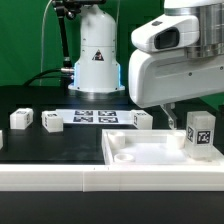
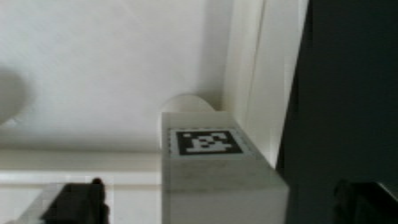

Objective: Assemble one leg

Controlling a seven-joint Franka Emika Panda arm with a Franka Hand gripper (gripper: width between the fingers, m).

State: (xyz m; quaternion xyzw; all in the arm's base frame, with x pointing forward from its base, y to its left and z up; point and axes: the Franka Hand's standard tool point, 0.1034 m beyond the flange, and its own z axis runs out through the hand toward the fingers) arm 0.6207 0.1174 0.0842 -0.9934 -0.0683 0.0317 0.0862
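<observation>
A white square leg with a black-and-white tag stands upright on the right corner of the large white panel. In the wrist view the leg sits between my two dark fingers, with a gap on each side. My gripper is open around the leg and does not grip it. In the exterior view one finger shows to the left of the leg, under the arm's white hand. The other finger is hidden.
Three more white legs lie on the black table: two on the exterior view's left and one near the middle. The marker board lies behind them. The robot base stands at the back.
</observation>
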